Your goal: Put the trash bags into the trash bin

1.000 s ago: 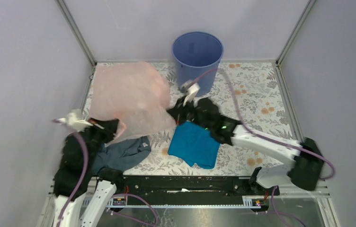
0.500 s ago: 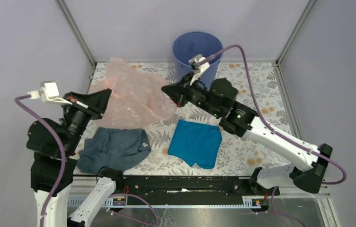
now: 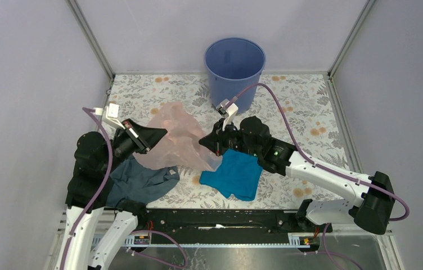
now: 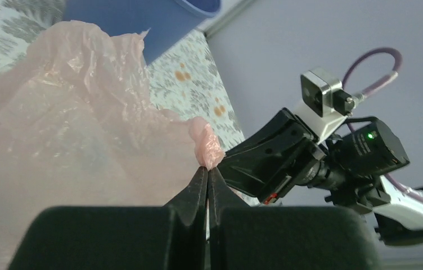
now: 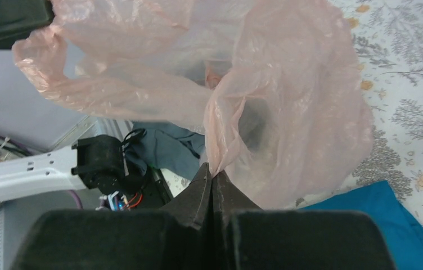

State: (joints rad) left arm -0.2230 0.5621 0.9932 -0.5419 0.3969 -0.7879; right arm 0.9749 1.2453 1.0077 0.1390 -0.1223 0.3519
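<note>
One trash bag [image 3: 178,140] clenched in left gripper [image 3: 163,133] and right gripper [image 3: 201,142]; one far-edge trash bin [image 3: 235,84]; two near cloths [image 3: 234,174]; bare table [image 3: 310,107] right

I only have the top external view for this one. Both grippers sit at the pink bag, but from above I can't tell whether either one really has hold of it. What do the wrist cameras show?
Observer: The left wrist view shows the left gripper shut on a bunched corner of the pink trash bag.
Operator: And the right one?
Observer: In the right wrist view, the right gripper is shut on a thin fold of the film, pinched at the very tip of its jaws.
Operator: Is the bag open anywhere?
Observer: The right wrist view looks into a dark hollow in the film just above that pinch. I cannot tell whether it is the bag's mouth.
</note>
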